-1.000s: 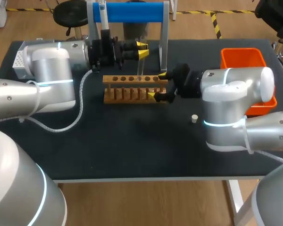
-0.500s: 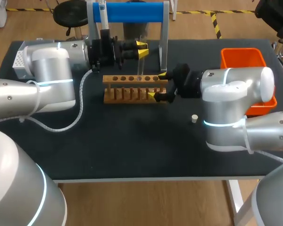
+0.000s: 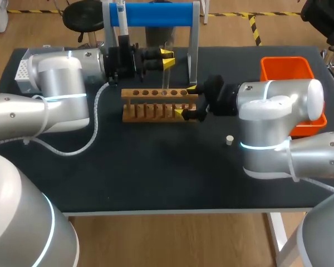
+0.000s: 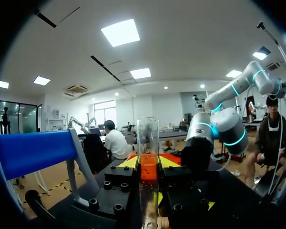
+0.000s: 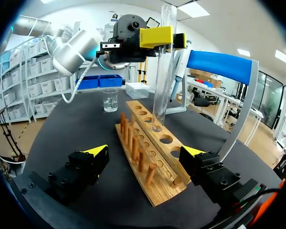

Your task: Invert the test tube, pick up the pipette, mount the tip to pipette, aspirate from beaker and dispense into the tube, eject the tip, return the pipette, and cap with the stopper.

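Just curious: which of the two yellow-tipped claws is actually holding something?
The left gripper: it is shut on the glass tube over the rack. The right gripper stands open astride the rack's end, gripping nothing.

Clear glass test tube (image 5: 160,90), bare wooden rack (image 5: 145,148), matt table (image 3: 156,167).

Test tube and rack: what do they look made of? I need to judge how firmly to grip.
The test tube looks like clear glass, though clear plastic is possible: the room shows straight through it and its wall carries bright glints. The rack looks like unpainted wood with a matte finish: light tan boards with drilled holes and darker brown round pegs.
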